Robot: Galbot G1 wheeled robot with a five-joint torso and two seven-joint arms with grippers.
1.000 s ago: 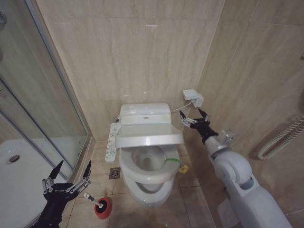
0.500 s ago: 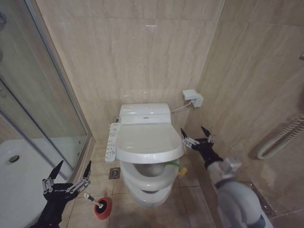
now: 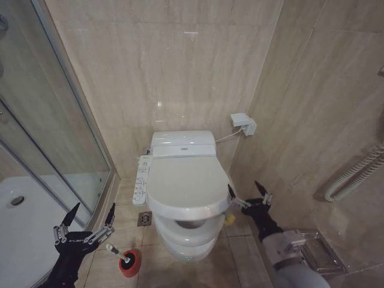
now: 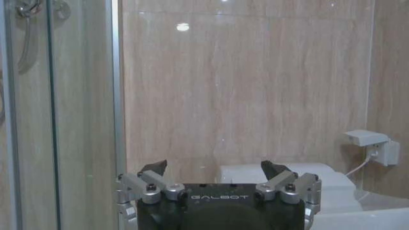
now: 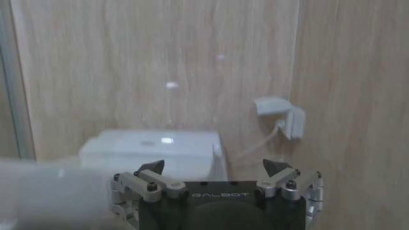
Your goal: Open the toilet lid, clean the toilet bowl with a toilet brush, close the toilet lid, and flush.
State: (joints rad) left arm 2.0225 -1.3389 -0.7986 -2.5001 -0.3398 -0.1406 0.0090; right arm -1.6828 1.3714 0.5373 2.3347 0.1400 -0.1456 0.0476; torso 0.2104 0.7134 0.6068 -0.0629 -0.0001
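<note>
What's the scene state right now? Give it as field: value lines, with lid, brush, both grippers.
toilet lid: lowered over the seat, nearly shut, small gap at front
toilet bowl: mostly covered by lid, front rim visible
toilet brush: standing in red holder on floor, left of toilet
right gripper: open, beside lid's right edge, holding nothing
left gripper: open, low by shower glass, above brush, holding nothing

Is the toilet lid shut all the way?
Not quite. The toilet lid is almost flat, but a dark gap shows under its front edge.
</note>
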